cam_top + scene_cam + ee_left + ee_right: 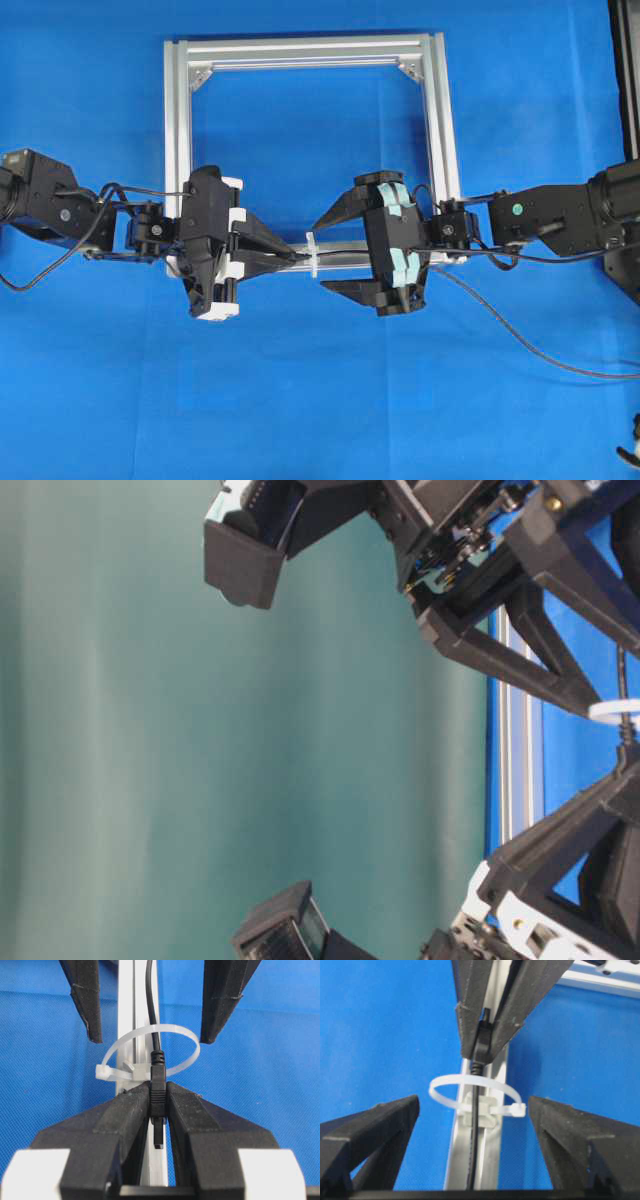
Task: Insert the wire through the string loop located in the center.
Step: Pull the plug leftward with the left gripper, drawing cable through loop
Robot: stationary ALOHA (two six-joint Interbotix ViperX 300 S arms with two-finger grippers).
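Black rubber-jacketed wire (151, 995) runs through the string loop (150, 1052), with its moulded plug (158, 1091) on the left gripper's side of the loop. I judge the wire light and limp along its length; only the plug is stiff, so I take hold there. The ribbed plug should resist slipping. The string loop is white plastic, thin and springy, standing upright on the aluminium frame (305, 48); I expect it to bend if knocked.

The left gripper (158, 1110) is pinching the plug just beside the loop. The right gripper (472, 1130) stands on the opposite side of the loop, its fingers (375, 1130) spread wide and touching nothing.

Count: one wire, one plug, one string loop, one frame, two grippers. The trailing wire leaves the loop past the right gripper and lies across the blue table (320, 400).
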